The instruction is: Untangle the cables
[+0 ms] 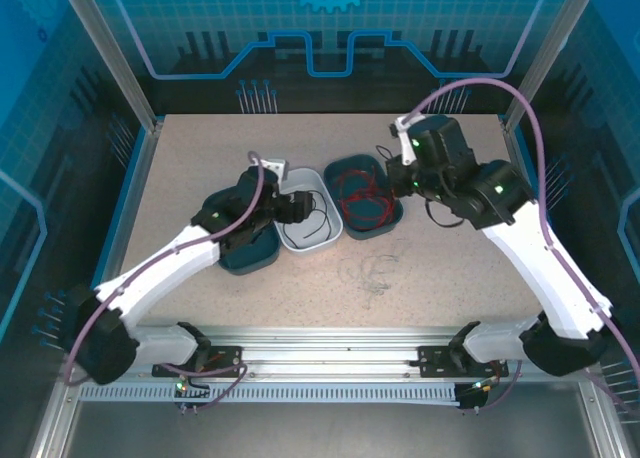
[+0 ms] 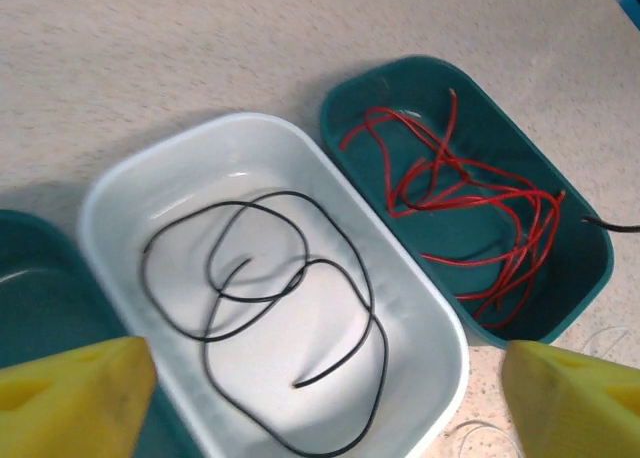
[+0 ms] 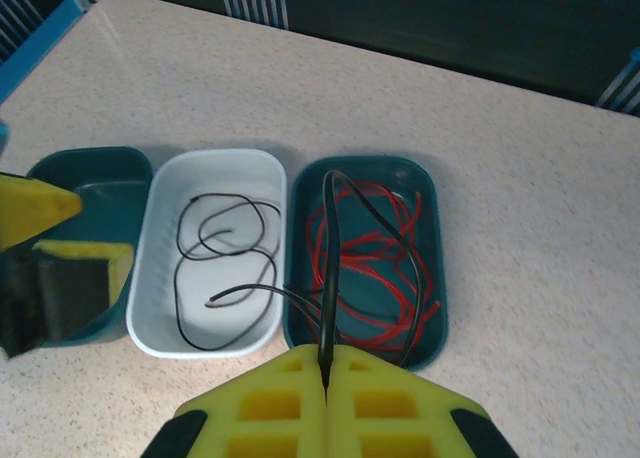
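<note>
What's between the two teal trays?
The white tray, a black cable in it. The right wrist view shows it between the left-hand teal tray and the teal tray with red cables.

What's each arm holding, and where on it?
Right gripper: jaws shut on a black cable, apparently mid-length. Left gripper: open, nothing held.

- Left arm point(image 1: 170, 260) reaches forward, elbow bent inward; left fingers point(image 2: 70, 398) spread wide apart.
- Right arm point(image 1: 540, 258) angles inward, wrist tipped down; right fingers point(image 3: 280, 403) pressed together, pinching a black cable point(image 3: 329, 278).
</note>
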`<action>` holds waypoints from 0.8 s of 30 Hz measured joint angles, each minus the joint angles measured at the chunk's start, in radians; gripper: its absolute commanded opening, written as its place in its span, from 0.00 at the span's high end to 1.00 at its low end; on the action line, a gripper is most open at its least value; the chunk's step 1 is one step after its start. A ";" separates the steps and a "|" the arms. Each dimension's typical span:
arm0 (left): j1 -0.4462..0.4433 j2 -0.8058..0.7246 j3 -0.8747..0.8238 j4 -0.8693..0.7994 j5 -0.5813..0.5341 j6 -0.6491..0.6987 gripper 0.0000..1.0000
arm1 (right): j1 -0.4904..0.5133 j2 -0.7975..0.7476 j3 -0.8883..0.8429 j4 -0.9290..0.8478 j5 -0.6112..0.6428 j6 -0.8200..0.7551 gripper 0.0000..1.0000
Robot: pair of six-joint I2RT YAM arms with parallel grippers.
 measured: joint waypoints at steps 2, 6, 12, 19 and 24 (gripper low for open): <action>0.000 -0.090 -0.044 -0.021 -0.048 -0.004 0.01 | 0.020 0.054 0.033 0.019 0.000 -0.012 1.00; 0.000 -0.290 -0.144 -0.060 -0.154 -0.014 0.01 | 0.056 0.180 0.106 0.060 -0.004 -0.038 1.00; 0.006 -0.554 -0.258 -0.085 -0.282 -0.039 0.01 | 0.101 0.371 0.229 0.115 -0.008 -0.074 1.00; 0.006 -0.665 -0.314 -0.089 -0.347 -0.046 0.01 | 0.148 0.556 0.337 0.158 0.048 -0.126 1.00; 0.006 -0.668 -0.335 -0.089 -0.361 -0.046 0.01 | 0.159 0.637 0.340 0.181 0.097 -0.156 1.00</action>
